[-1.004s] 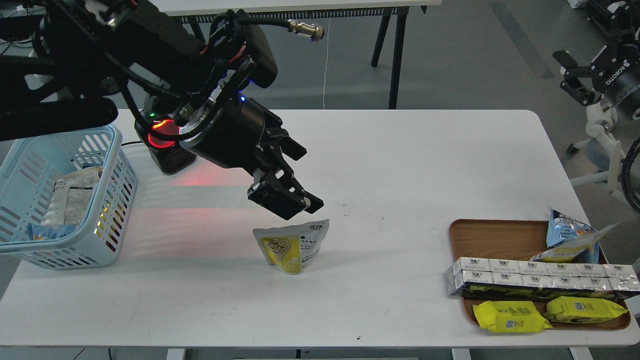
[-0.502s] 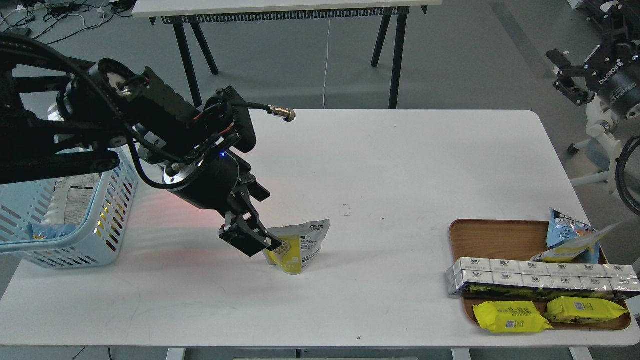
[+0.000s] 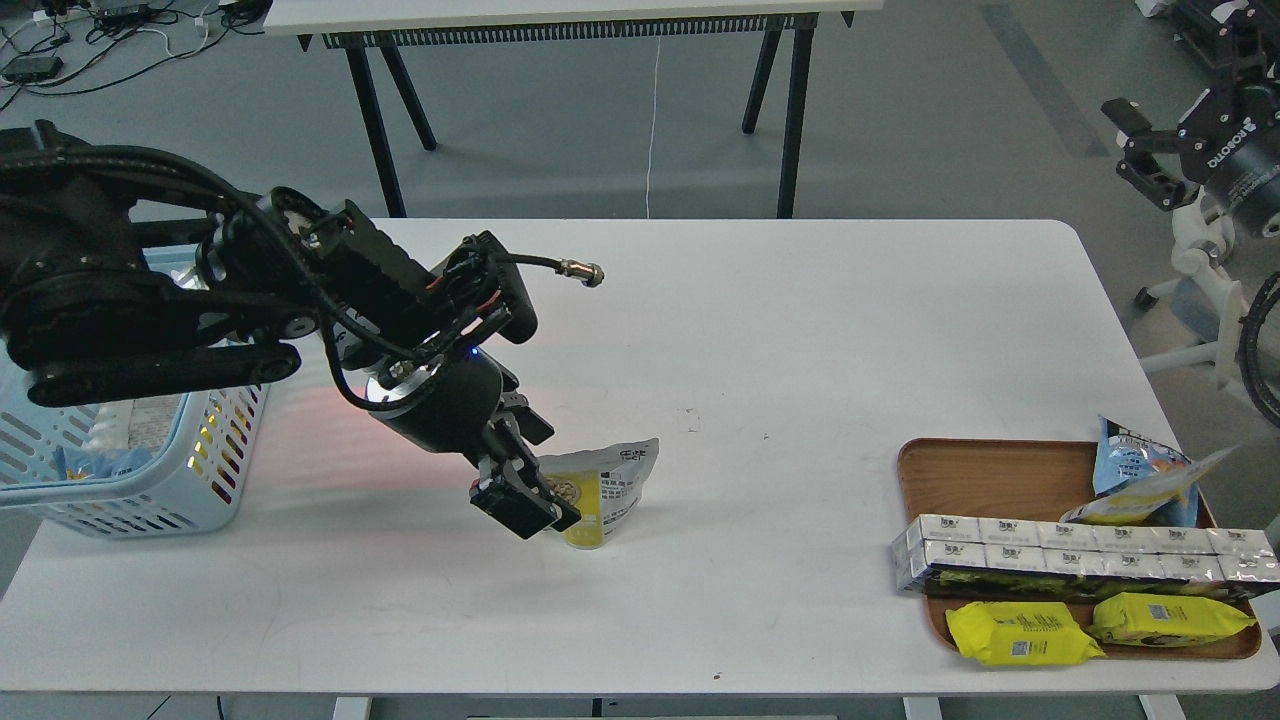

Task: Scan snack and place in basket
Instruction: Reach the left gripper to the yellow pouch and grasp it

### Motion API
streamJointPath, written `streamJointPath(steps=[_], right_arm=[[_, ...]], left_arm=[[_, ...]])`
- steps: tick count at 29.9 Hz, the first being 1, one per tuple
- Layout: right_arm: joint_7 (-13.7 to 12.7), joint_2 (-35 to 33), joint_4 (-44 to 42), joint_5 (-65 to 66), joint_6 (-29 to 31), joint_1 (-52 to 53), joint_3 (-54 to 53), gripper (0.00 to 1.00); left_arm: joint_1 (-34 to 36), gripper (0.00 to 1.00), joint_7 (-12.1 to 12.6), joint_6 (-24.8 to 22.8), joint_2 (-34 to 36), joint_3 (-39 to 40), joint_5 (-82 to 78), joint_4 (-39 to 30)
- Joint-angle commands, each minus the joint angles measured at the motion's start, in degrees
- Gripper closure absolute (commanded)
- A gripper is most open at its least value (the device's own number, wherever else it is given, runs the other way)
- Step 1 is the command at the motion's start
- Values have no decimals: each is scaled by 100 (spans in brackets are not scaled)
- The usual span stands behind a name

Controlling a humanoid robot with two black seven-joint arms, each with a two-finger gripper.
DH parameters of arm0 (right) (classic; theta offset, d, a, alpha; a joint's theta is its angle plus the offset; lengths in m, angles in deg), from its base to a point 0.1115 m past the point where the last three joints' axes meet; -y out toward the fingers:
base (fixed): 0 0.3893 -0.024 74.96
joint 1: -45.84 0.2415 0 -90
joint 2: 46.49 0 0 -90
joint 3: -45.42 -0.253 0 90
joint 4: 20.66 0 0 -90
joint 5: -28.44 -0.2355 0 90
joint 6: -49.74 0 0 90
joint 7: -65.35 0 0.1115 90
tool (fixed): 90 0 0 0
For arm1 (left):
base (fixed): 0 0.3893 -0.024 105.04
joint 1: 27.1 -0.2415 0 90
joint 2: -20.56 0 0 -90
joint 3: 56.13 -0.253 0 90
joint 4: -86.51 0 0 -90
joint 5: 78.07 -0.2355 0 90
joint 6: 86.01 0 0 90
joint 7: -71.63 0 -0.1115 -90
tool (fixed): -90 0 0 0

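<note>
While reaching for the snack (image 3: 600, 490) mid-surface, I can't tell my left end effector (image 3: 525, 508) is gripping.
I'd pinch its left edge squarely, then lift toward the far-left basket (image 3: 150, 490).

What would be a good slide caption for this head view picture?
Left gripper reaches the nut snack pouch standing mid-table, between the blue basket and wooden tray.

One view only, from my head: looking forward and down across the white desk (image 3: 800, 330), whole top in frame, grey floor beyond. My left arm enters from the left edge, fairly close.
</note>
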Motion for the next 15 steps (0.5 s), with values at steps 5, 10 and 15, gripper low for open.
streamJointPath(steps=[5, 10, 15], right_arm=[[0, -33, -11, 0, 0, -13, 0, 1], [0, -41, -2, -9, 0, -22, -8, 1], [0, -76, 42, -17, 0, -22, -8, 1]], left_arm=[[-158, 24, -1, -1, -316, 0, -7, 262], [-158, 69, -1, -1, -316, -18, -59, 298], [-149, 90, -1, -1, -299, -62, -104, 377]])
